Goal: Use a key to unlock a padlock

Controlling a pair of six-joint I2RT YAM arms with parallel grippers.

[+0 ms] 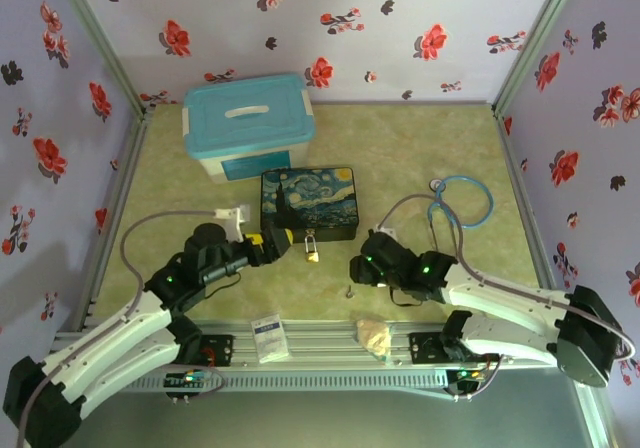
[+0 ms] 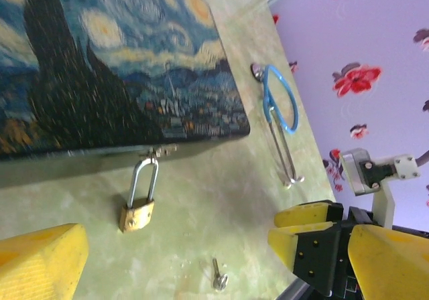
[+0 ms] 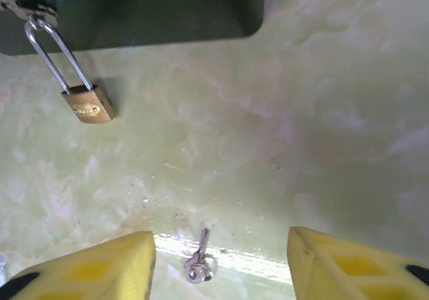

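Note:
The small brass padlock hangs by its silvery shackle from the hasp of the starry-night box and rests on the green table; it also shows as the padlock and the padlock. The tiny grey key lies flat, in front and right of it. My right gripper is open, hovering with the key between its yellow fingers, untouched. My left gripper is open just left of the padlock. In its view the left gripper is empty.
A teal lidded bin stands behind the starry box. A blue stethoscope lies at the right. A white packet and a tan lump sit on the front rail. The right gripper is close to my left one.

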